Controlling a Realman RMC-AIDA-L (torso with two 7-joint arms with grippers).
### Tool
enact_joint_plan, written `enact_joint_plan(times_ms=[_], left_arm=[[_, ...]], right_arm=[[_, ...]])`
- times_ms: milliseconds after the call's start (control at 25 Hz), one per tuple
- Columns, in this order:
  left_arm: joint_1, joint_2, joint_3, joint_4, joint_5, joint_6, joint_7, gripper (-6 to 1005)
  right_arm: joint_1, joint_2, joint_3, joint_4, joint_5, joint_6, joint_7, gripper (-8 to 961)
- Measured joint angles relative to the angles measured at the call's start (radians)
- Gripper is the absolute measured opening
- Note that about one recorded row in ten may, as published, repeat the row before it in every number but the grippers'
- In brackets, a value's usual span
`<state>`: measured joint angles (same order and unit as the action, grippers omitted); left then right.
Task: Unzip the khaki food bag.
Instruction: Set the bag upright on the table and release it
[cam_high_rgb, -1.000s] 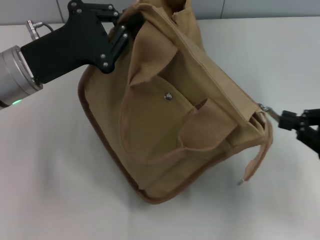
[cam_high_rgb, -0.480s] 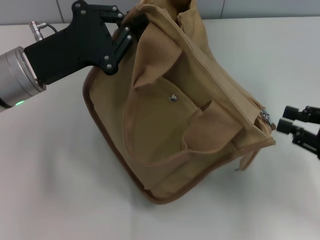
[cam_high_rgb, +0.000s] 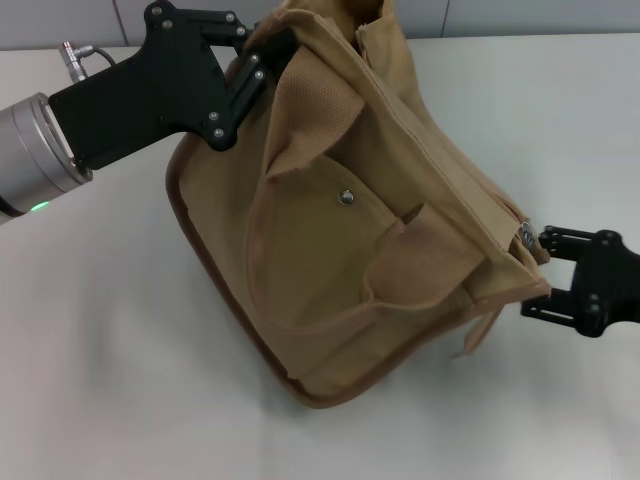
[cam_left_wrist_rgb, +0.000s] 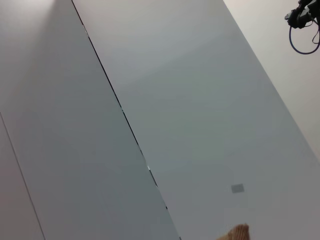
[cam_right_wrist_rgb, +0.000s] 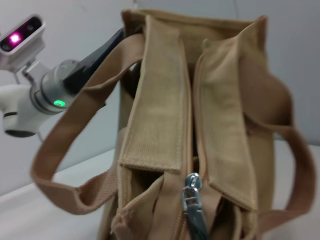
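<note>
Just ahead of right gripper (cam_high_rgb: 548, 272), touching or nearly touching its upper finger: grey zipper pull (cam_high_rgb: 525, 236), at the end of the khaki food bag (cam_high_rgb: 330, 260) closest to that gripper. Seen from the right wrist, hangs dead centre and close, pull (cam_right_wrist_rgb: 194, 202) dangling downward between the two top flaps. Zipper track (cam_high_rgb: 430, 150) runs straight away from right gripper along the bag's long axis, toward left gripper (cam_high_rgb: 262, 48) at the opposite end. Looks open between the flaps, so unzipping mostly done.

Right gripper spread wide, holding nothing, fingers bracketing the bag's end corner, one at the level of the pull and one below it. Arm low over the table (cam_high_rgb: 120, 380), pointing along the track. Clearly the nearer arm to the pull.

Left gripper pinched on the far top corner of the bag, fingertips partly buried in fabric. Bag tipped toward the robot on its brown-edged base, front pocket and snap facing up.

Likely needs a small rise and advance to centre the pull between the fingers, then a close and a draw along the track away from left gripper. Risk: loose pull swinging aside, or canvas caught instead.
</note>
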<state>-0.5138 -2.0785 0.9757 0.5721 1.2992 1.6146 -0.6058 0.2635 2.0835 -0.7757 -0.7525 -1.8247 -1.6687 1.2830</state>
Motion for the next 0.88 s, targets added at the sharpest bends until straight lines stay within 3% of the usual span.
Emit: enact_joint_plan(times_ms=[160,400,560,760,880], left_arm=[[0.0,0.0,0.002,0.0,0.0,0.003,0.0,120],[0.001,-0.001,0.01,-0.004,-0.002,0.005,0.0,124],[0.002,-0.001,0.022,-0.034,-0.015,0.014,0.005,127],[0.015,-0.002,0.148,-0.107,-0.132,0.019,0.082,130],[0.018,-0.002,0.177,-0.124,-0.158,0.019,0.082,132]], right_arm=[[0.042,0.002,-0.018,0.05,0.006,0.033,-0.02,604],[0.078,0.006,-0.006,0.099,0.038,0.085,-0.06,439],[0.071,0.003,0.003,0.075,0.165,0.127,-0.058,351],[0.071,0.002,0.006,-0.021,0.248,0.183,-0.033,249],[0.084,0.002,0.005,-0.054,0.263,0.222,-0.027,184]])
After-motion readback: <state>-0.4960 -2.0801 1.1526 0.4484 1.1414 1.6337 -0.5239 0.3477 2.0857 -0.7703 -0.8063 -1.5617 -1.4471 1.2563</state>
